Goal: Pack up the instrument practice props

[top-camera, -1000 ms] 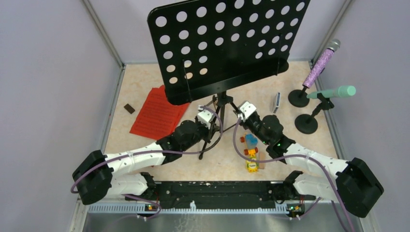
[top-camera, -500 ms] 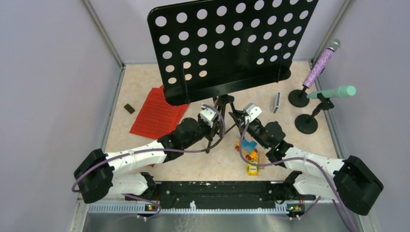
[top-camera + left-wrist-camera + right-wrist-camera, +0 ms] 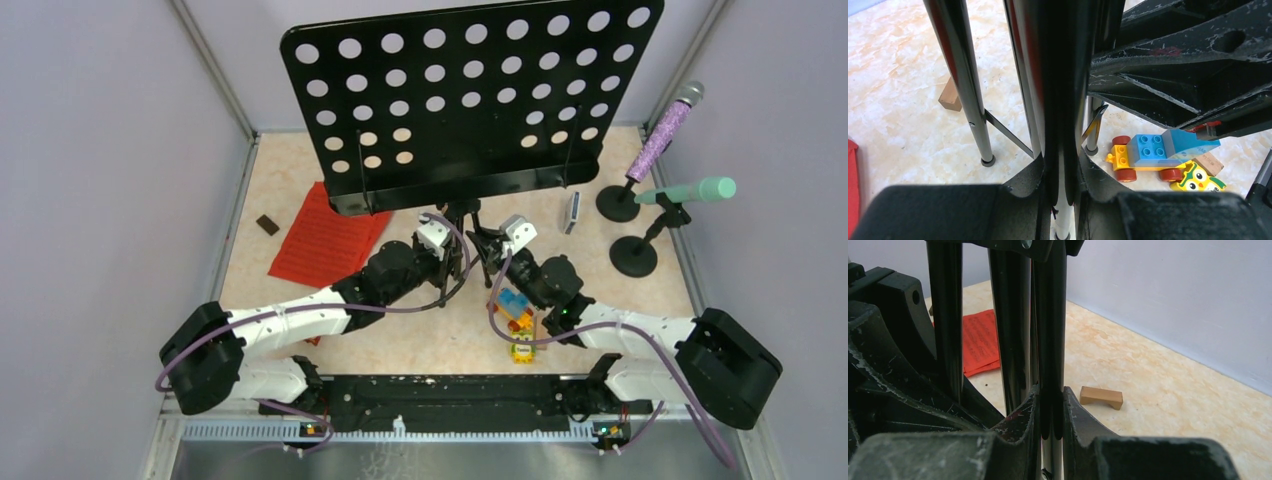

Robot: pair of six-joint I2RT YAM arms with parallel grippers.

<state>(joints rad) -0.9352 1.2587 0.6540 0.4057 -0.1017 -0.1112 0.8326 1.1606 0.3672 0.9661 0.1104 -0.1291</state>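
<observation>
The music rack (image 3: 460, 100), standing mid-surface (image 3: 600, 290), has been swung leftward over the last second and its tripod legs (image 3: 970, 100) drawn in toward the post. The jaws of the left gripper (image 3: 1060, 190) and right gripper (image 3: 1050, 415) are each clenched on a black tube, so folding is judged under way. The red pages (image 3: 325, 240) and the purple microphone (image 3: 665, 130) and green microphone (image 3: 695, 190) are left unpacked. No brand is legible; print on the pages and the owl brick (image 3: 1198, 180) is too small.

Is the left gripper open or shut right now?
Shut: the left gripper clamps a black tripod leg of the music rack, both fingers against it.
</observation>
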